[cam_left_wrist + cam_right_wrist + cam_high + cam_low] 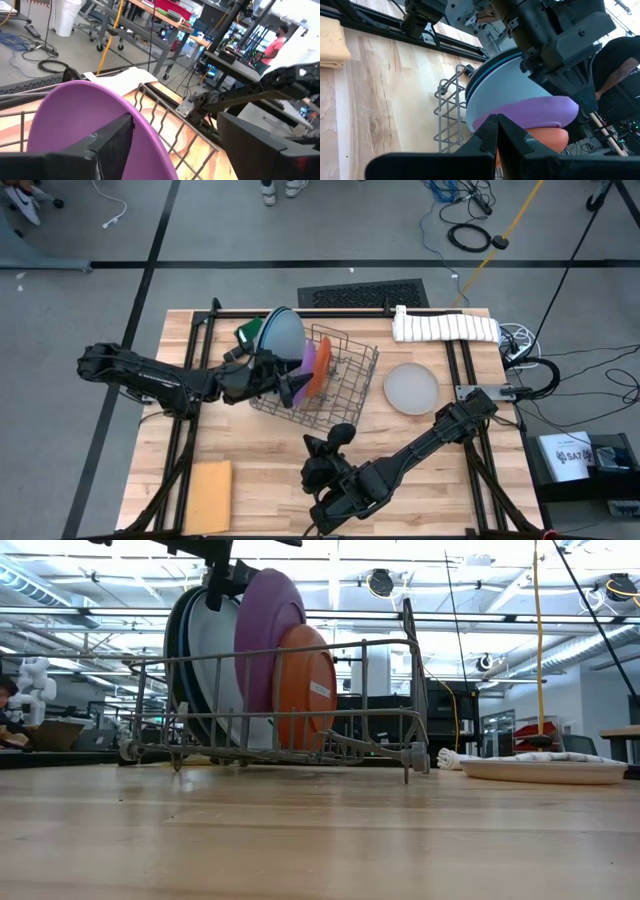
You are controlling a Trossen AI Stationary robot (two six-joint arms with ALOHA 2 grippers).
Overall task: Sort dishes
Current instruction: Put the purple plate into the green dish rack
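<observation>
The wire rack (345,375) stands mid-table. Large bluish plates (280,332), the purple plate (309,360) and the orange plate (319,377) stand on edge in it, their lower rims between the wires (380,730). The light grey plate (411,388) lies flat on the table to the right of the rack. My left gripper (298,382) is open over the purple plate's (85,110) upper rim. My right gripper (340,435) is shut and hovers near the rack's near side, touching nothing. My left gripper comes from the table's left, with its open fingers on either side of the purple plate's upper rim (150,125). One finger (100,145) lies close to the plate's face; I cannot tell whether it touches. The plate stands upright in the rack.
A flat tan sheet (208,495) lies at the table's near left corner. A folded white towel (445,327) lies along the far edge at the right. Bare wood shows in front of the rack. A person (274,47) stands far off in the room.
</observation>
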